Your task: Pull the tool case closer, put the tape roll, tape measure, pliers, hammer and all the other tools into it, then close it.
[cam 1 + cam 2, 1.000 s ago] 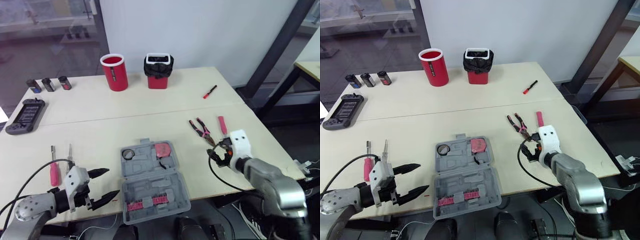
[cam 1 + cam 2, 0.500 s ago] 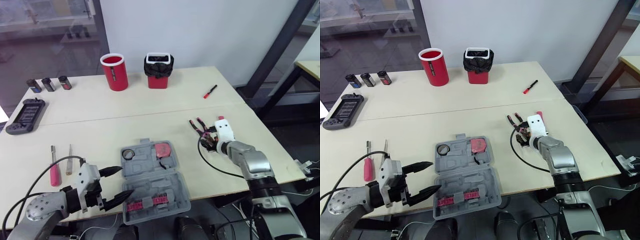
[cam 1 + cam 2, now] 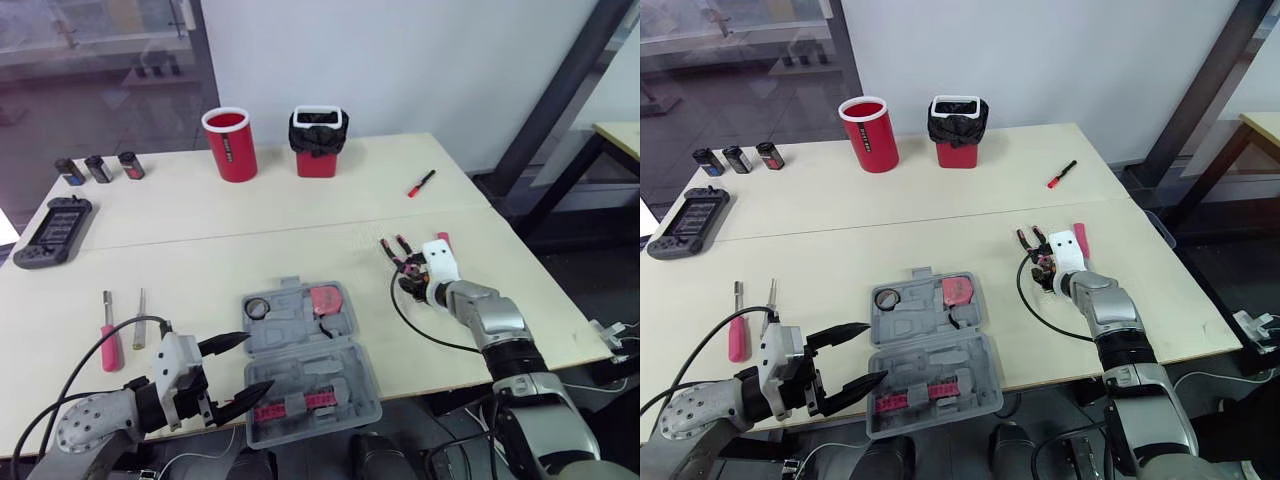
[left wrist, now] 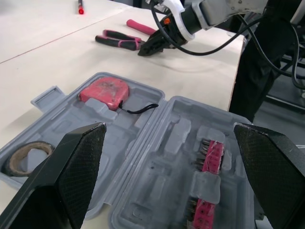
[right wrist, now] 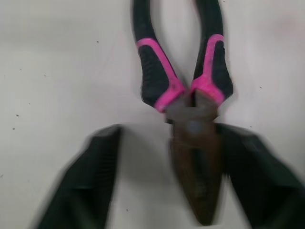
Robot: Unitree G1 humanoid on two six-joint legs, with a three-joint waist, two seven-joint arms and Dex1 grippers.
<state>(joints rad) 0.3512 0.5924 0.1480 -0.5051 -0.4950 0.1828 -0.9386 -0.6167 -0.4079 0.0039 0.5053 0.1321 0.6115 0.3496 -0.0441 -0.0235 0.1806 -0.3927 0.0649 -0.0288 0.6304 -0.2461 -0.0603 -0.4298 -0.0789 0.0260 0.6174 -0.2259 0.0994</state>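
Straddling the pliers (image 5: 192,125), right pincer (image 5: 169,137) gapes wide.

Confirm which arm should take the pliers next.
Right. The right claw is open, one finger on each side of the pliers' head on the table. The left claw is open by the tool case's left edge, well away from them.

prob. office/lab: pale tables (image 3: 300,205), glass partition (image 3: 100,70), white wall (image 3: 420,60).
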